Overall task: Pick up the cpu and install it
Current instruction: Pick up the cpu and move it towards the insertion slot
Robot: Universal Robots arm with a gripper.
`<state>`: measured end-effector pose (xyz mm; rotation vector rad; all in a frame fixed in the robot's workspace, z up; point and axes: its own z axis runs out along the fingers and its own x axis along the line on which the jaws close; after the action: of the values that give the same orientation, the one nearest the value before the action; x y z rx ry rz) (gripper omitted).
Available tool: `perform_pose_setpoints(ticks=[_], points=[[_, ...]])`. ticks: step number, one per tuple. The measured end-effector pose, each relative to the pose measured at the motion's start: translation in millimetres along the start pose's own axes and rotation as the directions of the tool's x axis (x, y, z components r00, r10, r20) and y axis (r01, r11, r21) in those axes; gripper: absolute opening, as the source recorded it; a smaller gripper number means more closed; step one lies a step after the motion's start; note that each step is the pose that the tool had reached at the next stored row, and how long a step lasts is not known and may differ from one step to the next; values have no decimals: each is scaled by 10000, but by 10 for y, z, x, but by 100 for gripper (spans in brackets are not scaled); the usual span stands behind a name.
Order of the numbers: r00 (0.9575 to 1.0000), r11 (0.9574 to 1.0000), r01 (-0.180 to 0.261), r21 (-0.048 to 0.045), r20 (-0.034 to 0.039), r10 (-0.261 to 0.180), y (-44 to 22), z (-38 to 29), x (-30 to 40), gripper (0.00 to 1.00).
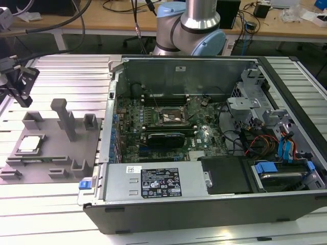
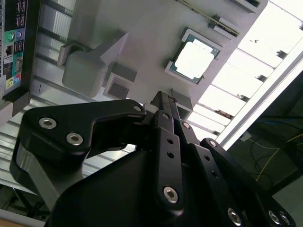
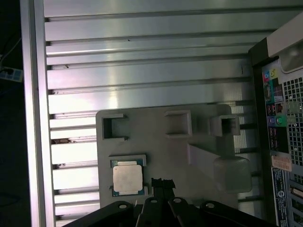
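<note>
- The slatted metal bench [image 1: 61, 71] carries everything.
- An open computer case [image 1: 179, 71] lies on it, toward the exterior view's right.
- A grey holder plate [image 1: 53, 150] lies just beside the case, on the exterior view's left.
- The gripper [image 3: 163, 183] hangs above the plate, clenched on nothing.
- A black socket frame [image 1: 172, 118] sits mid-board inside the case.
- The cpu [image 1: 29, 144] rests flat in a square recess of the plate, near the gripper but apart from it.
</note>
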<state>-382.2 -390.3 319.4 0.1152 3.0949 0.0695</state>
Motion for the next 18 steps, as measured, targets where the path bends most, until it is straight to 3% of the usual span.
perform_pose_setpoints(ticks=[5, 18], points=[[10000, 10000, -1, 0, 1, 1, 0, 1, 3, 11], [10000, 10000, 0, -1, 13, 0, -10, 11, 130, 11]])
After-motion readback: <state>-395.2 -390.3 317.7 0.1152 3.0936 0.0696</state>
